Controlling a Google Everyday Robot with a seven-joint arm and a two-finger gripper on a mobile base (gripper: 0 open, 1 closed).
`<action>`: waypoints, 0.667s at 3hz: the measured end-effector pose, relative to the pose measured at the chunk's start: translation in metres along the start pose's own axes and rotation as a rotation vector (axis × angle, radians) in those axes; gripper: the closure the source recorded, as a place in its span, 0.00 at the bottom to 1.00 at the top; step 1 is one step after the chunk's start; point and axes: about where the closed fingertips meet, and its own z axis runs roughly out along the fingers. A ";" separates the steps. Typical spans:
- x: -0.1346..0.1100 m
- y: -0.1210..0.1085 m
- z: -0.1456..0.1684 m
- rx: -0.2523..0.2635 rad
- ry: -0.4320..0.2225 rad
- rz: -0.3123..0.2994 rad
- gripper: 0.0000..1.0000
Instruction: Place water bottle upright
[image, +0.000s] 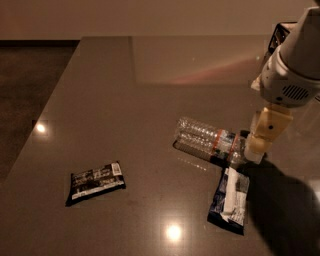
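The water bottle lies on its side on the grey table, right of centre. It is clear and ribbed, with a dark label band and an orange-red stripe near its neck. Its cap end points right and is partly hidden behind my gripper. My gripper hangs from the white arm at the right and is still well above the bottle's cap end.
A dark snack packet lies at the front left. A second dark packet with a white stripe lies just in front of the bottle's cap end. A dark object stands at the back right. The table's left edge runs diagonally.
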 end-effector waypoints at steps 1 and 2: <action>-0.007 0.008 0.026 -0.057 0.002 0.015 0.00; -0.016 0.012 0.046 -0.084 0.017 0.016 0.00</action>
